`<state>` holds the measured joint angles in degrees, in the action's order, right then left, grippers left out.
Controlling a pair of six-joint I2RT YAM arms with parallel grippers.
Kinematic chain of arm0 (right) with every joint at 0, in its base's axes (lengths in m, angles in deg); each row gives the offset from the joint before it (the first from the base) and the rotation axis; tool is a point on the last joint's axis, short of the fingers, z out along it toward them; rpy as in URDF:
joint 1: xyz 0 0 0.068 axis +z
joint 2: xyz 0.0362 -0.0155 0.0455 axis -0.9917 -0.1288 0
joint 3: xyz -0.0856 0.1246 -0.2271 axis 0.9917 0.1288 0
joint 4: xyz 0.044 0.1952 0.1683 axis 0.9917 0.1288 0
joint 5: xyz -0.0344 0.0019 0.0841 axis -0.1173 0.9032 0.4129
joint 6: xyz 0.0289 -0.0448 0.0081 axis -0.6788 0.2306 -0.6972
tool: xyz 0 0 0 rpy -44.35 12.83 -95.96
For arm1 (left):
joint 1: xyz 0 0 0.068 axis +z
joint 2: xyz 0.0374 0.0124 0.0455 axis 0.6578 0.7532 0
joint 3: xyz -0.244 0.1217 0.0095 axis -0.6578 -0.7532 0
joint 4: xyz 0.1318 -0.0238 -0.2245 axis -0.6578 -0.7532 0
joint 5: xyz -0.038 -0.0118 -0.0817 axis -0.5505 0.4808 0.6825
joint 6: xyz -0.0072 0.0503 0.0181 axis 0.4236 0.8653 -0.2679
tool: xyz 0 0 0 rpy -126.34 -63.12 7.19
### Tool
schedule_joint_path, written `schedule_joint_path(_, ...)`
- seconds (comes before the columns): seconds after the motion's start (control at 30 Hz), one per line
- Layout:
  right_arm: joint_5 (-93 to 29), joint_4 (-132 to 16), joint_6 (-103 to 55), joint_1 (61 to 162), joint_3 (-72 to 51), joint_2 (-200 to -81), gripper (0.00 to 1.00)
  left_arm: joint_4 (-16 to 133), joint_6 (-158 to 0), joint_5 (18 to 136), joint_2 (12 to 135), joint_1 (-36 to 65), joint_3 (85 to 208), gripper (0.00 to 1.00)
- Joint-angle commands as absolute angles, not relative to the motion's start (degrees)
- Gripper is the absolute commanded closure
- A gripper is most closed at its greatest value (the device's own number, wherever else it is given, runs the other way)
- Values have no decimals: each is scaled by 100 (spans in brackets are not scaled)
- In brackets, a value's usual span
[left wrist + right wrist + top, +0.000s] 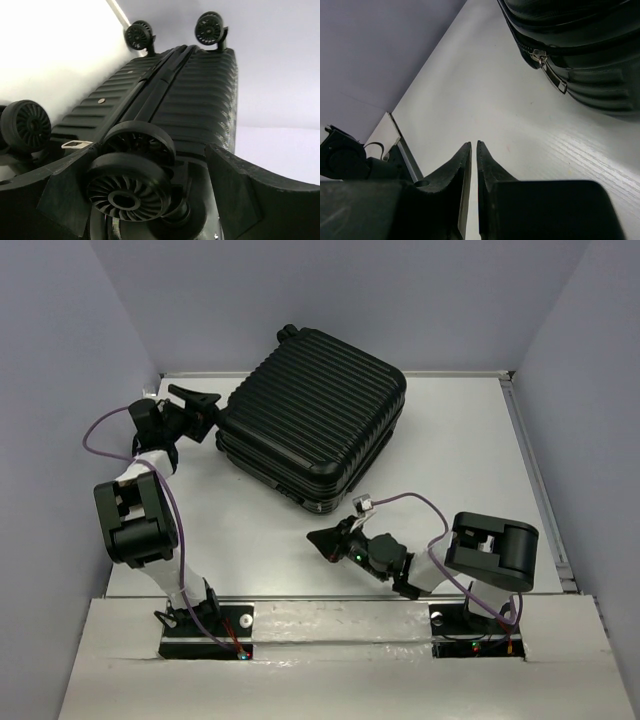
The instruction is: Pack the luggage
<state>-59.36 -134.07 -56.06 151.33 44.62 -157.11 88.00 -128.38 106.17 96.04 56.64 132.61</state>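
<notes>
The luggage (315,410) is a black ribbed hard-shell suitcase lying flat and closed at the back middle of the white table. My left gripper (205,412) is open at its left corner. In the left wrist view the jaws stand wide on either side of a black caster wheel (127,192), and the luggage (200,90) stretches away with other wheels at its far end. My right gripper (316,538) is shut and empty, low over the table just in front of the luggage. In the right wrist view its fingertips (465,150) meet, and the luggage's zipper pull (552,75) hangs ahead.
Grey walls enclose the table (450,460) at the back and both sides. A raised rail (535,470) runs along the right edge. Purple cables loop off both arms.
</notes>
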Motion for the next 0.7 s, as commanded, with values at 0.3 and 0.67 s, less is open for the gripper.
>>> schedule_joint_path(0.3,-5710,-14024,-5562,15186,4305,-15885,85,7185,-11536,9566,8302,5959,12935,1)
schedule_joint_path(0.67,-5666,-14042,-5562,15186,4349,-15876,85,7422,-11923,10005,8644,5862,13181,1)
